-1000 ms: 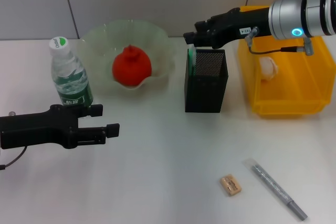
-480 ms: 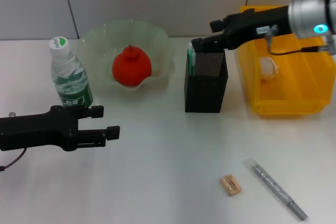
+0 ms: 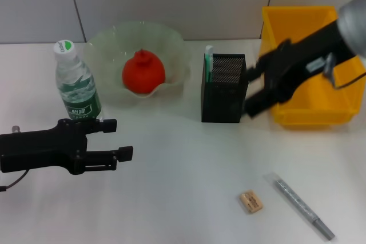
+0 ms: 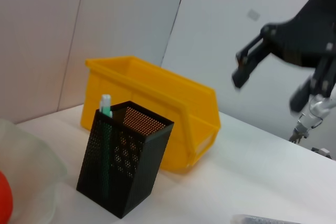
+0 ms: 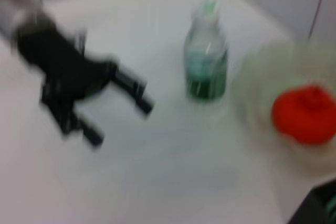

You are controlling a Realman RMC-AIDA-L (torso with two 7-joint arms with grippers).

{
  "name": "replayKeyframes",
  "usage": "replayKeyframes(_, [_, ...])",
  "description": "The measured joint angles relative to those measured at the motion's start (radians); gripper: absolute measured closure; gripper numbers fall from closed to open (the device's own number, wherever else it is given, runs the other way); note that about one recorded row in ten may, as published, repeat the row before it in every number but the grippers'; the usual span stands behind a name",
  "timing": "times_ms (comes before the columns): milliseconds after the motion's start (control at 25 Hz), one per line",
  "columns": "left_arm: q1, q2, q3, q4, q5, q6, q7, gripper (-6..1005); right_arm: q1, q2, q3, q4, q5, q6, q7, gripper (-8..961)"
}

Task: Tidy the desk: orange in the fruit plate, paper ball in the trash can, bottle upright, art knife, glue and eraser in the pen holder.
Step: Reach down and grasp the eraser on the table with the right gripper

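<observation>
The orange [image 3: 143,72] already sits in the fruit plate [image 3: 171,44] at the counter's far edge, the bottle [image 3: 77,81] stands upright toward the far left corner, and a green-capped stick shows inside the pen holder [image 3: 224,88] at mid-far counter. What remains lies by the near edge, toward the right corner: the eraser [image 3: 251,202] and, just beside it, the art knife [image 3: 300,206], apart and both flat on the counter.

The right gripper [image 3: 257,87] hangs between the pen holder and the yellow trash can [image 3: 297,27], its jaws spread and empty. The left gripper [image 3: 117,138] rests above the counter's left side, near the bottle, jaws apart with nothing between them.

The eraser looks small, light and slightly soft, so a pinch across its short sides should hold. The knife is thin, stiff and probably slick; gripping it mid-shaft across its width seems safest, since it could roll.
</observation>
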Motion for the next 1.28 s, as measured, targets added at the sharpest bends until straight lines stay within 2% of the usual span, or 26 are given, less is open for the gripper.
replayKeyframes(40, [0.0,0.0,0.0,-0.002,0.0,0.0,0.008,140,0.031,0.006,-0.065,0.008,-0.07,-0.018,0.016,143])
replayKeyframes(120, [-0.001,0.0,0.0,-0.004,0.0,0.0,0.014,140,0.045,0.009,-0.101,0.02,-0.103,-0.02,0.021,142])
replayKeyframes(160, [-0.005,0.003,-0.001,-0.006,0.0,-0.001,0.015,140,0.073,0.018,-0.175,0.047,-0.155,-0.022,0.024,142])
replayKeyframes(200, [-0.005,0.003,-0.001,-0.006,0.0,-0.001,0.015,140,0.073,0.018,-0.175,0.047,-0.155,-0.022,0.024,142])
replayKeyframes(240, [-0.007,0.005,-0.004,-0.009,-0.002,-0.001,0.015,140,0.093,0.023,-0.243,0.076,-0.182,-0.016,0.023,142])
replayKeyframes(280, [-0.008,0.004,-0.011,-0.011,-0.003,-0.001,0.015,140,0.093,0.023,-0.243,0.076,-0.182,-0.016,0.023,142])
replayKeyframes(400, [-0.008,-0.001,-0.024,-0.011,-0.006,0.001,0.016,140,0.121,0.026,-0.346,0.133,-0.192,0.007,0.023,142])
replayKeyframes(440, [-0.005,-0.006,-0.028,-0.011,-0.006,0.0,0.017,140,0.132,0.026,-0.409,0.169,-0.195,0.038,0.024,142])
replayKeyframes(840, [0.011,-0.012,-0.039,-0.025,-0.006,-0.009,0.018,140,0.144,0.034,-0.604,0.311,-0.193,0.115,0.024,143])
replayKeyframes(1280, [0.012,-0.012,-0.039,-0.052,-0.006,-0.018,0.043,139,0.124,0.037,-0.706,0.347,-0.185,0.192,0.04,142])
